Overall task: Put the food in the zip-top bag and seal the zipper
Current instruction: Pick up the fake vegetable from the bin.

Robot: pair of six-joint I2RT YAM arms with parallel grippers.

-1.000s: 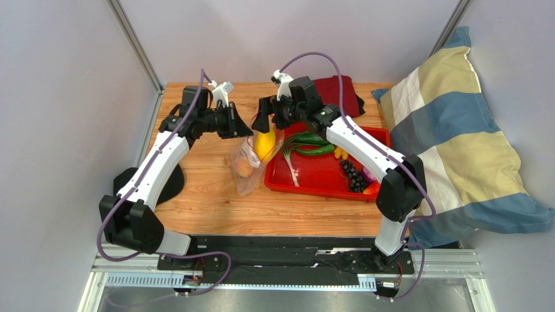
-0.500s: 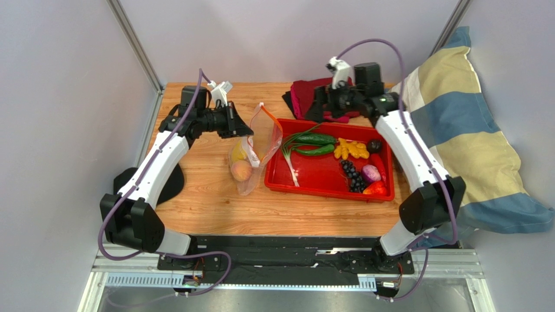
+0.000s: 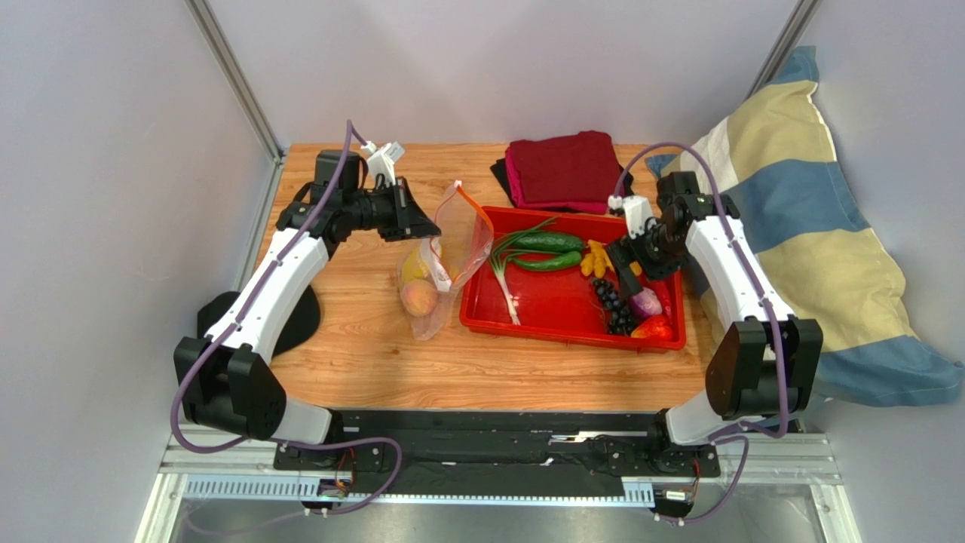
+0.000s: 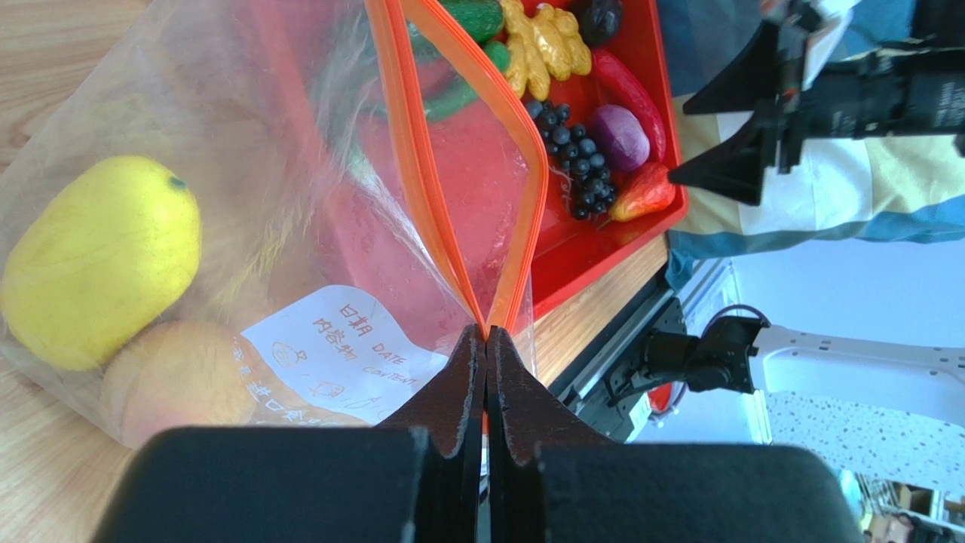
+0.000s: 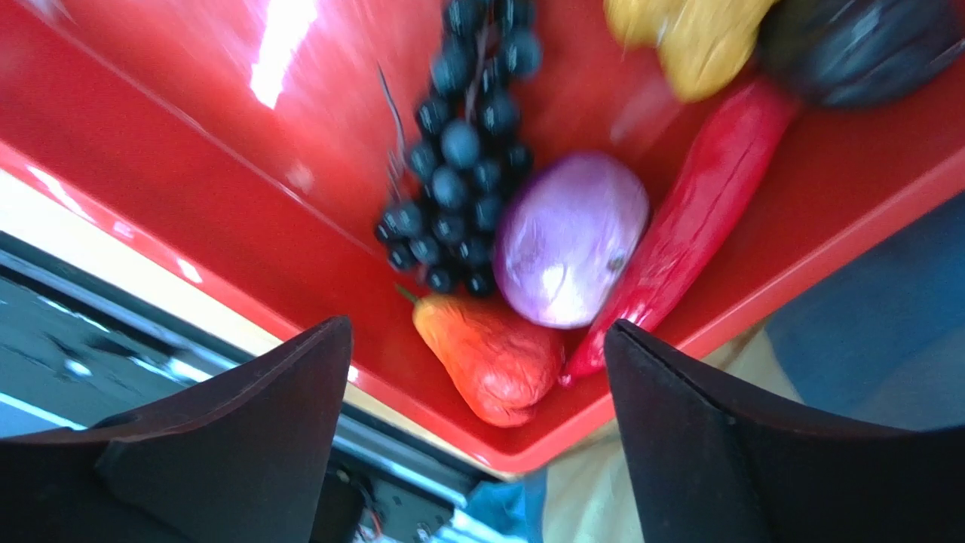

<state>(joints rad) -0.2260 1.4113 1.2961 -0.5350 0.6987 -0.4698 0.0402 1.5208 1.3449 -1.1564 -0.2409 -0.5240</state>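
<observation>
Wooden table (image 3: 363, 351), pale grain, smooth.

Far left: left claw (image 4: 485, 339) pressed fully together, pinching one end of the zipper (image 4: 413, 147) where its two orange-red strips meet. From that pinch the strips spread apart, so the mouth gapes.

The zip-top bag (image 4: 283, 170) is thin clear film, crinkled and glossy. It slumps on the table just left of the tray, mouth end lifted by the claw. In its lower end are the yellow oval fruit (image 4: 102, 260), smooth and matte, and the peach (image 4: 170, 373), round and pink-orange, the two touching. A white label (image 4: 340, 351) with printed text sits on the film.

Centre: red tray (image 3: 544, 300), rectangular, shiny hard plastic with a raised rim. Left half holds two curved green vegetables (image 3: 549, 243) and a slim spring onion (image 3: 504, 283).

Right half: knobbly yellow piece (image 5: 691, 40); grape bunch (image 5: 464, 147), small dark beads; purple onion (image 5: 570, 238), glossy egg shape; red piece (image 5: 493, 356), wrinkled, orange-red, in the near right corner; long red chilli (image 5: 702, 215) along the rim.

Right claw (image 5: 476, 328) hangs over that corner, spread wide, holding nothing.

Far centre: folded dark red cloth (image 3: 566, 170). Right edge: soft striped pillow (image 3: 793, 226).
</observation>
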